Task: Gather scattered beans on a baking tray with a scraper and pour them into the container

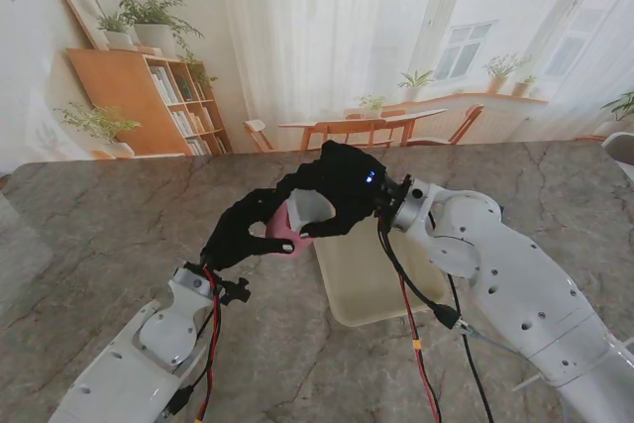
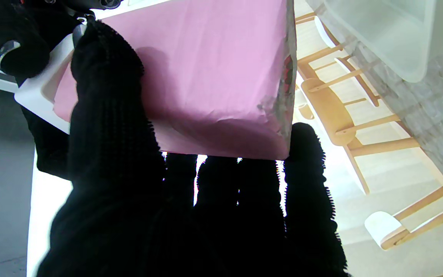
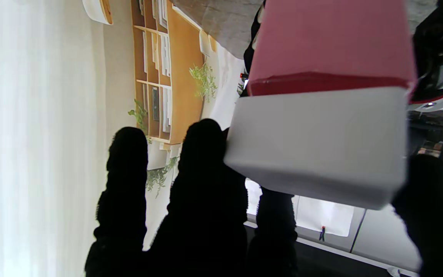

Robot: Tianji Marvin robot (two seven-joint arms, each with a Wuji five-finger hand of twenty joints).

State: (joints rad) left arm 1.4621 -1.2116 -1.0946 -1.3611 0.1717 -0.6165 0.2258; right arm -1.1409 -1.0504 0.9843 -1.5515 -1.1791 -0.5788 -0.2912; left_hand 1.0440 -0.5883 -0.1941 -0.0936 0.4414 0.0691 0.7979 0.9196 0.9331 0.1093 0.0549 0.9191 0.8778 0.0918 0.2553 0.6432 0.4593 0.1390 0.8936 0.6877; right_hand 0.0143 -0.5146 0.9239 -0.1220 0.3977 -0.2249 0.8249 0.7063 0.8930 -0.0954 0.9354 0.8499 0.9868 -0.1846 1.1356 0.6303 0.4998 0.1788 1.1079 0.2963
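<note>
Both black-gloved hands are raised above the table and meet over the tray's far left corner. My left hand [image 1: 243, 230] is shut on a pink container [image 1: 285, 233], which fills the left wrist view as the pink container [image 2: 206, 77], thumb across one wall and fingers [image 2: 221, 184] under it. My right hand [image 1: 347, 183] is shut on a white scraper [image 1: 309, 208]. In the right wrist view the scraper [image 3: 317, 142] touches the container [image 3: 329, 42] at its rim. The cream baking tray [image 1: 369, 289] lies flat on the table under my right wrist. I cannot make out any beans.
The grey marble table [image 1: 109, 235] stretches to both sides and beyond the hands. Red and black cables [image 1: 416, 344] hang from my right forearm over the tray's near edge. The tray's rim [image 2: 406, 42] shows in the left wrist view.
</note>
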